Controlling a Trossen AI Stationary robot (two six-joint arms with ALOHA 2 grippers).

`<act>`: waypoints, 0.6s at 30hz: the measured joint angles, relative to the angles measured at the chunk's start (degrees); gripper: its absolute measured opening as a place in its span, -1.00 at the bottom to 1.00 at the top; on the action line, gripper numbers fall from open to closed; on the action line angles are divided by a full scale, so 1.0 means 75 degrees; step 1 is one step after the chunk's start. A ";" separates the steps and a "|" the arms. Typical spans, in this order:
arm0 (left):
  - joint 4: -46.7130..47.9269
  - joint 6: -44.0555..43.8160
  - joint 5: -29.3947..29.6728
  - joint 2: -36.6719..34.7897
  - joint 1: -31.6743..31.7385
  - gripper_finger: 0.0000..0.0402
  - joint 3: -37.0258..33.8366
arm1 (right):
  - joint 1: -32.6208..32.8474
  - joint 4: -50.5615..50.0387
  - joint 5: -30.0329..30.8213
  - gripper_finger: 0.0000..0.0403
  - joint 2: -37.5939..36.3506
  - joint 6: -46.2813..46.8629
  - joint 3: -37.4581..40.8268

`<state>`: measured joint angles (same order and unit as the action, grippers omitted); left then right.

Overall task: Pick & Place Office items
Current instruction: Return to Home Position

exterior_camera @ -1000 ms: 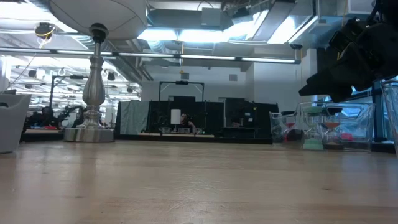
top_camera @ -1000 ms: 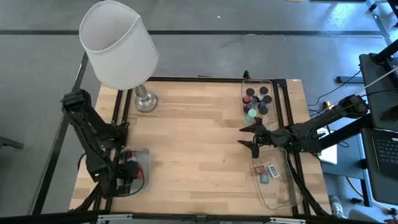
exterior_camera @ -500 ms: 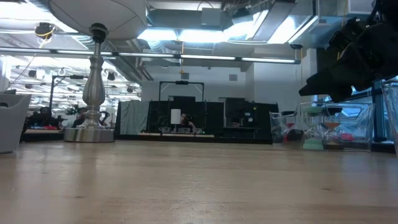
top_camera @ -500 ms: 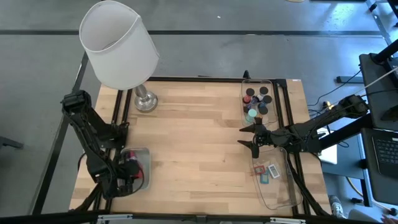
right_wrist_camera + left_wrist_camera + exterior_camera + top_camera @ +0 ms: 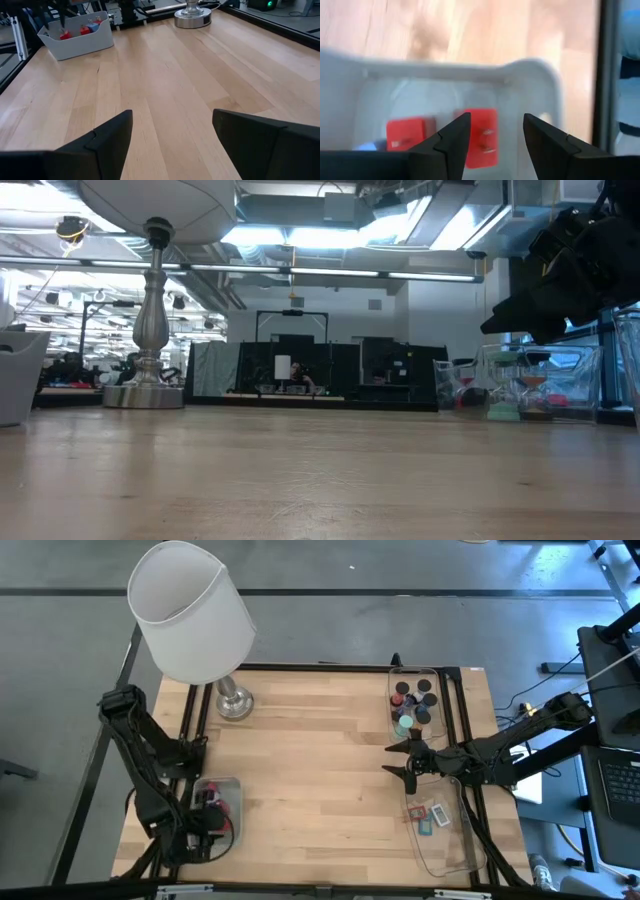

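Observation:
My left gripper [image 5: 205, 821] hangs open over the frosted tray [image 5: 228, 786] near the table's left near corner. In the left wrist view the open left gripper [image 5: 496, 118] stands above a red block [image 5: 480, 136]; a second red block [image 5: 405, 135] lies beside it on the tray floor. My right gripper [image 5: 404, 762] is open above bare wood at the table's right side, between two clear trays. The far tray [image 5: 438, 673] holds short dark cylinders [image 5: 412, 692] and a teal cylinder [image 5: 403, 723]. The near tray [image 5: 450, 855] holds flat teal and white pieces [image 5: 428, 817].
A big white-shaded lamp [image 5: 192, 610] stands on its metal base [image 5: 234, 703] at the far left. The wood between the arms [image 5: 310, 770] is bare. The right wrist view shows the frosted tray [image 5: 77, 36] and the lamp base [image 5: 192, 18] across the table.
My left gripper has drawn a little toward the table's near edge over the frosted tray, still open. The right arm has kept still.

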<state>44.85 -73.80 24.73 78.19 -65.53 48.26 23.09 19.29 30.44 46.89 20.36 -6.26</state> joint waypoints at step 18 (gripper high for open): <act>0.0787 0.5833 0.1883 -0.0006 0.0360 -0.15 0.2520 | -0.0001 -0.0001 0.0000 0.39 -0.0001 0.0010 -0.0003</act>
<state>50.76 -30.05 38.86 78.15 -62.83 67.16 23.08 19.28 30.44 46.88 20.44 -6.28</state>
